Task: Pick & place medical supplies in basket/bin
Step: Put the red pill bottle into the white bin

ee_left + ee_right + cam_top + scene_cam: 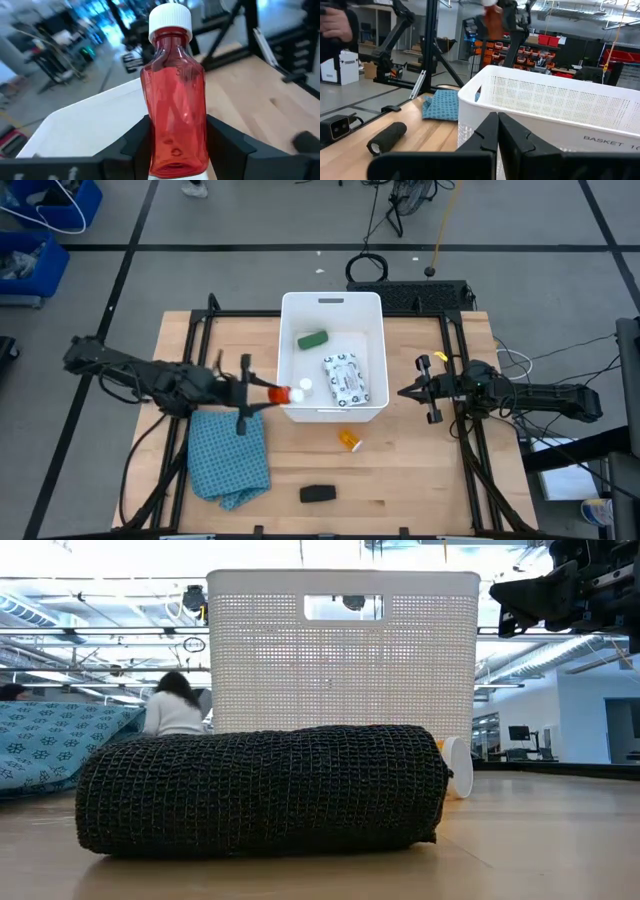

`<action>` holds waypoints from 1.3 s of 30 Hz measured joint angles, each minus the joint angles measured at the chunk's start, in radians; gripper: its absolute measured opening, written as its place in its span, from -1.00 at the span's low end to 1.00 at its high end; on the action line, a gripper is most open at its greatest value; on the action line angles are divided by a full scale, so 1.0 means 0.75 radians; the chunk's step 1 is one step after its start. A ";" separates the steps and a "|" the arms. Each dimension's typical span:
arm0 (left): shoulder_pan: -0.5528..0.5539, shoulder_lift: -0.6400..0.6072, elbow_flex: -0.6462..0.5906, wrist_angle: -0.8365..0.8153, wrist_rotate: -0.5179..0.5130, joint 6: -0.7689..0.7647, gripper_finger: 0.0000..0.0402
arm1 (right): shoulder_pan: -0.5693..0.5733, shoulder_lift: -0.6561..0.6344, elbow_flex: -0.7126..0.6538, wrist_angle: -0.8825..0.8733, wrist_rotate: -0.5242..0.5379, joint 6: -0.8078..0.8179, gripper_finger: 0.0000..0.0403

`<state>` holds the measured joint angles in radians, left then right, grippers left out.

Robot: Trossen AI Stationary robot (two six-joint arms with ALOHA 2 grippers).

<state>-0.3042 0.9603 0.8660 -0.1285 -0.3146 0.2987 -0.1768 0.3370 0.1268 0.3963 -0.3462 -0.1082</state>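
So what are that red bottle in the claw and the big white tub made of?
The red bottle in the left claw looks like clear tinted plastic: glossy, see-through, with an opaque white ribbed cap. The white tub seems to be moulded plastic, matt, its walls pierced by a fine grid of holes.
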 joint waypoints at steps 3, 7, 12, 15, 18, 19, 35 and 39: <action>0.055 -0.163 -0.244 0.271 -0.002 0.024 -0.25 | 0.000 0.000 0.000 -0.023 -0.017 -0.008 -1.00; 0.131 -0.346 -0.511 0.571 -0.087 0.017 -0.27 | 0.000 0.000 0.000 -0.037 -0.032 -0.022 -1.00; 0.232 -0.488 -0.692 0.670 -0.168 -0.036 -0.19 | -0.001 0.000 0.000 -0.022 0.011 -0.035 -1.00; 0.307 -0.507 -0.719 0.665 -0.186 -0.092 -0.20 | -0.001 0.000 0.000 -0.015 0.023 -0.055 -1.00; 0.391 -0.499 -0.705 0.710 -0.229 -0.157 -0.25 | -0.001 -0.001 0.000 0.020 0.083 -0.061 -1.00; 0.418 -0.491 -0.694 0.738 -0.235 -0.159 -0.25 | -0.001 -0.001 0.000 0.031 0.083 -0.061 -1.00; 0.764 0.386 0.256 0.220 0.314 -0.109 -0.25 | -0.001 -0.001 0.000 0.101 0.077 -0.121 -1.00; 0.822 0.717 0.508 -0.002 0.514 -0.187 -0.25 | -0.001 -0.001 0.000 0.097 0.076 -0.127 -1.00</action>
<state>0.3123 1.4977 1.2468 -0.1302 0.0711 0.1585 -0.1772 0.3367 0.1268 0.4693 -0.2890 -0.2034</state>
